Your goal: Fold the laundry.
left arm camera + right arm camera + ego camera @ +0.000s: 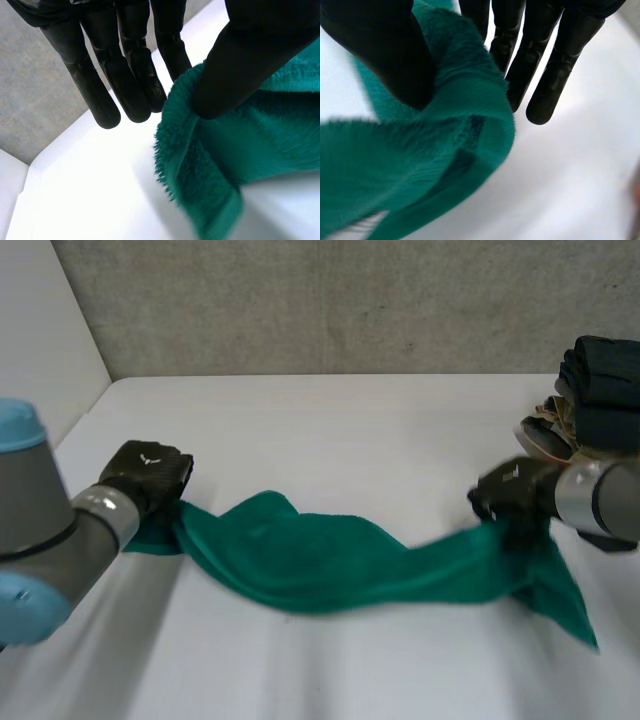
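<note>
A dark-green terry-cloth towel (330, 565) lies strung out across the lower middle of the head view. Its long axis runs side to side, from the left hand (148, 475) at the frame's middle left to the right hand (510, 490) at the middle right. It is bunched into a loose, wrinkled band rather than spread flat, and its middle sags onto the white table (350, 430). The left end points toward the frame's left edge and is held above the table. The right end is held at about the same height, and below that hand a pointed corner of the towel hangs toward the lower right of the frame.

In the left wrist view, the left hand's fingers (125, 85) are straight and slightly spread. Its thumb (240, 60) presses down into the frayed end edge of the towel (240, 145). The cloth reaches up to the nearest finger, so the hand grips that end by a pinch.

In the right wrist view, the right hand's fingers (560, 55) are also straight. The towel (420, 165) folds over between them and the thumb (385, 50), which bears on the cloth from the other side, so this end is pinched too, with a fold of it hanging under the palm.

At the upper right of the head view, a pile of dark folded clothes (603, 390) sits at the table's edge, behind the right hand. A grey concrete wall (330, 300) crosses the top of the frame.
</note>
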`<state>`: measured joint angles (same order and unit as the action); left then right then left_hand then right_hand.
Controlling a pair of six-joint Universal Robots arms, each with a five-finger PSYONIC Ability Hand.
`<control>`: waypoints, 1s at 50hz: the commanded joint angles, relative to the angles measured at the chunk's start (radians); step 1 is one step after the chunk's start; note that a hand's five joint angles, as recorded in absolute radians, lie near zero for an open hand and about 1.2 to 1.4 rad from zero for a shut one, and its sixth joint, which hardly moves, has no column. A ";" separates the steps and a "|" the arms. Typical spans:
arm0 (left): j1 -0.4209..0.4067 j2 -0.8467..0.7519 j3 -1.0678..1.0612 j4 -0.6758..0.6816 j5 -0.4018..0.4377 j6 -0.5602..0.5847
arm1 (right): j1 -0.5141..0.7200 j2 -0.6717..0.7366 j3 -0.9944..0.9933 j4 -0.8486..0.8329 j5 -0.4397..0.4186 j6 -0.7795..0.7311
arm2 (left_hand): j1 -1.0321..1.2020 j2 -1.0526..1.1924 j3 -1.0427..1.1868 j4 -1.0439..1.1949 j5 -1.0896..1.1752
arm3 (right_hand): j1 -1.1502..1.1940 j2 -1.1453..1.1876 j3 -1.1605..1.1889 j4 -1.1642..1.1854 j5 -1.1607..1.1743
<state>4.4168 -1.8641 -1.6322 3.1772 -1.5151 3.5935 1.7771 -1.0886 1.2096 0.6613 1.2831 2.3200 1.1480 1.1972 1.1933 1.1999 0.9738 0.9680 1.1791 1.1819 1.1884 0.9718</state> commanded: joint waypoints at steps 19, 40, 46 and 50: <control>0.016 -0.175 0.533 0.583 -0.016 0.048 | 0.028 0.026 -0.300 -1.022 0.159 0.323 | 0.248 0.199 0.203 0.196 0.248 | 0.428 0.217 0.214 0.208 0.250; -0.060 -0.230 -0.021 0.580 -0.004 0.007 | 0.062 0.177 0.148 -0.740 0.093 0.311 | 0.248 0.199 0.203 0.196 0.248 | 0.428 0.217 0.214 0.208 0.250; -0.056 -0.172 -0.052 0.575 -0.004 0.005 | 0.055 0.154 0.194 -0.690 0.090 0.326 | 0.248 0.199 0.203 0.196 0.248 | 0.128 -0.083 -0.086 -0.092 -0.050; -0.051 -0.136 -0.066 0.567 -0.004 0.002 | 0.056 0.121 0.211 -0.666 0.090 0.326 | 0.248 0.199 0.203 0.196 0.248 | -0.281 -0.492 -0.495 -0.501 -0.459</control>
<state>4.3580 -2.0529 -1.6857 3.7534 -1.5191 3.5986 1.8342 -0.9280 1.4034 -0.0310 1.3728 2.6411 1.1477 1.2004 1.1962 1.2040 0.9738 0.7103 0.8162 0.8297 0.8330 0.6750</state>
